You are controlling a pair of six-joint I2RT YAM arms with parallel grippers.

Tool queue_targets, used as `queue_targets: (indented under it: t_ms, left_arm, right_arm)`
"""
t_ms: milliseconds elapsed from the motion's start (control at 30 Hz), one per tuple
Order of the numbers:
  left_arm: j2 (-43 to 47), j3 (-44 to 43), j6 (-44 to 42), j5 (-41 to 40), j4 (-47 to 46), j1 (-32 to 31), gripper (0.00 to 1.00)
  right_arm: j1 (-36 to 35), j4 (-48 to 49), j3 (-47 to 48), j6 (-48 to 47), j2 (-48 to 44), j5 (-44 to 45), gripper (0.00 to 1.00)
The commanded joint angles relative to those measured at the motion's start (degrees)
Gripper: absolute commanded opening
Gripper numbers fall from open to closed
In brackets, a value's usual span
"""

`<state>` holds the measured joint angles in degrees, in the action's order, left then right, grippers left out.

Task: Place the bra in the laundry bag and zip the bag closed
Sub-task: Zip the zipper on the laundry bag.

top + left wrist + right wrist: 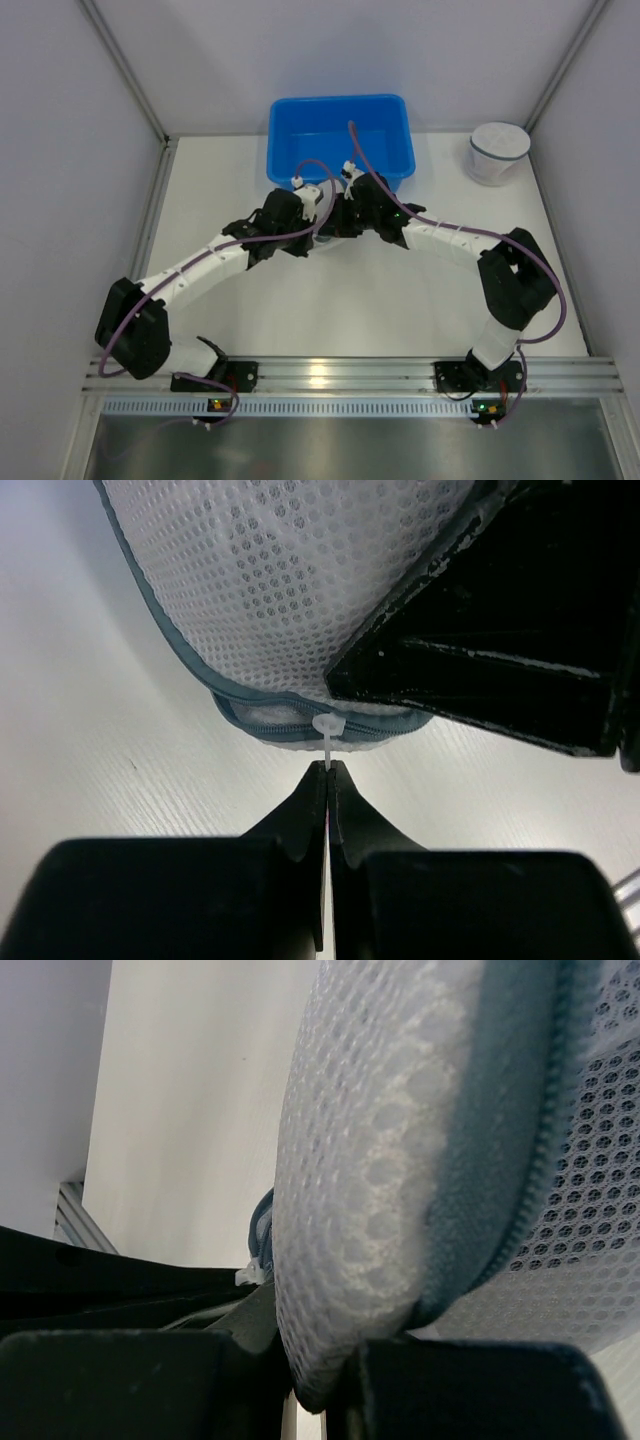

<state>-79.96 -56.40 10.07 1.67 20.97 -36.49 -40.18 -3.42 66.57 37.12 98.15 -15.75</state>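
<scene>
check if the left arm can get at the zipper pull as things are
Yes, it seems so: the left fingers are shut on the white zipper pull of the laundry bag. The right fingers clamp the bag's edge beside it but do not cover the pull.

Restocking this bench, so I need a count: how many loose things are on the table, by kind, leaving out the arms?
Mesh laundry bags: 2, the gripped bag mid-table and the spare bag at the far right
Blue tubs: 1, the blue tub
Total: 3
</scene>
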Motion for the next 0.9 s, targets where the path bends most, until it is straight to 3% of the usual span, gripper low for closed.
queue_targets:
  t_ms: [0,367,567,700,733,867]
  left_arm:
    - [4.20,0.85,1.01,5.43,-0.76,2.81,0.00]
    - [5.00,4.46,0.92,24.94,-0.67,13.45,0.00]
    - [2.36,3.58,2.42,31.63,-0.76,15.40,0.00]
    - [2.44,3.14,1.71,37.51,-1.28,15.48,0.00]
    - [2.97,3.31,2.15,37.96,-2.07,15.48,0.11]
    - [5.25,3.05,1.62,37.53,-3.31,15.40,0.28]
  right_arm:
    - [-0.25,2.10,1.64,-1.53,-0.76,-0.60,0.00]
    - [2.65,8.60,-1.61,-1.97,-1.20,-7.71,0.00]
    - [4.67,12.83,-1.80,-1.44,0.20,-16.14,0.03]
    - [5.47,12.73,-2.40,-0.83,-0.50,-14.75,0.00]
    - [5.47,12.65,-2.32,-0.65,-0.50,-14.84,0.00]
    - [5.12,14.23,-3.11,-0.38,-0.76,-15.28,0.00]
